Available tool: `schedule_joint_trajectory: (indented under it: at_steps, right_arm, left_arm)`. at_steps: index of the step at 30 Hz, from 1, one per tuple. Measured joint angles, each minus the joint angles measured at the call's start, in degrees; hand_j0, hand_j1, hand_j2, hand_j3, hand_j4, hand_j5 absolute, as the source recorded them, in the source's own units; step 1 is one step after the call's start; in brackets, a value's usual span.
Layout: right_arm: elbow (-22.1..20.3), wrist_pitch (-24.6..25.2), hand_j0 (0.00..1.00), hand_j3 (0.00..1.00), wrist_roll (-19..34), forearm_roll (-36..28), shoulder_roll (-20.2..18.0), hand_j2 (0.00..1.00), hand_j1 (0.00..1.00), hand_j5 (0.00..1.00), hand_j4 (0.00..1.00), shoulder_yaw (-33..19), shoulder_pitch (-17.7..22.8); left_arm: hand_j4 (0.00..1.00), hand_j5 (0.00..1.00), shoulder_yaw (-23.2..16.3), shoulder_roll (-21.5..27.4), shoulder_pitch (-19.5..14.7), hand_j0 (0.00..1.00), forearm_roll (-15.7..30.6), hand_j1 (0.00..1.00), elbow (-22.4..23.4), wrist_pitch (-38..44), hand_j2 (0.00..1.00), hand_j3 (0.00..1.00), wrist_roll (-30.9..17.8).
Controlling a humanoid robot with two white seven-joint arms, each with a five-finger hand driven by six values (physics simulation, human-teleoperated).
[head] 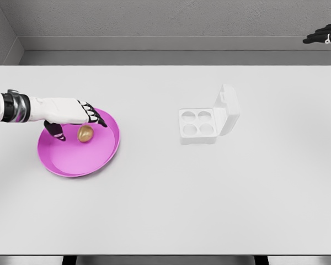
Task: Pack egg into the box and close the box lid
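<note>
A brown egg (86,133) lies in a pink plate (66,163) at the table's left. My left hand (77,122) hovers just over the egg, its fingers spread and its thumb down at the left; it holds nothing. A white egg box (197,126) stands right of the middle, with four empty cups and its lid (227,109) raised on the right side. My right hand (326,34) shows at the top right corner, past the table's far edge, with its fingers stretched out.
The white table (165,204) spreads wide between the plate and the box. A grey wall runs behind the table's far edge.
</note>
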Motion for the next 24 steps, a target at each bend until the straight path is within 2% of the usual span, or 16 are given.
schedule_joint_trajectory:
  at_steps: [20,24]
  right_arm:
    - [0.0,-0.01,1.0,1.0,0.0,0.22,0.31,1.0,1.0,1.0,1.0,0.07,0.26]
    - [0.02,0.0,1.0,1.0,0.0,0.25,0.25,1.0,1.0,1.0,1.0,0.07,0.26]
  left_arm:
    - [0.82,0.82,0.31,-1.74,0.62,0.82,-0.7,0.82,2.05,0.0,0.82,0.82,0.39]
    - [0.77,0.77,0.3,-1.72,0.7,0.77,-1.23,0.77,2.14,0.0,0.77,0.77,0.39]
